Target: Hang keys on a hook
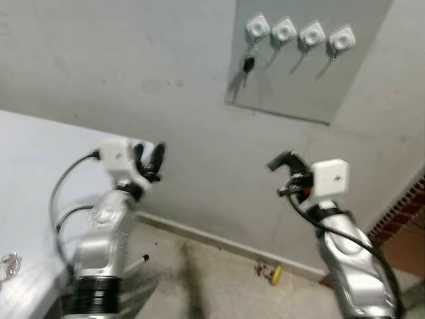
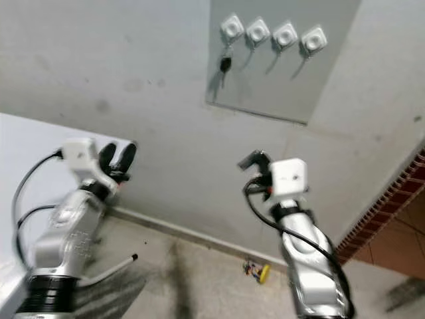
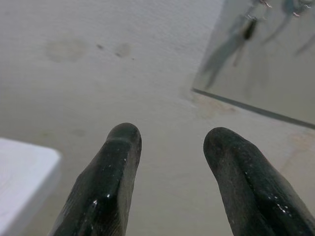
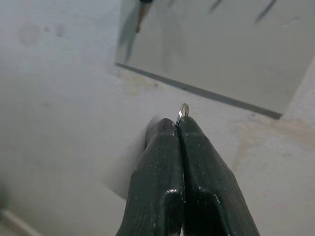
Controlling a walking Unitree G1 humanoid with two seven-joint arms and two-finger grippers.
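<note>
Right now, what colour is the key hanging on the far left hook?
Black, the key under the leftmost white hook; the left eye view shows it best.

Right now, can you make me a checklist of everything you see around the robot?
Surface: white table at the robot's left, small metal item on it.
Job's things: four white hooks on a grey wall panel; keys hang on the leftmost hook; other three bare.
Clutter: small yellow object on the floor.
Grippers: left pincer open; right pincer shut on a metal ring.
Cables: black cable on the left arm.
Surroundings: grey wall, brick edge.
</note>
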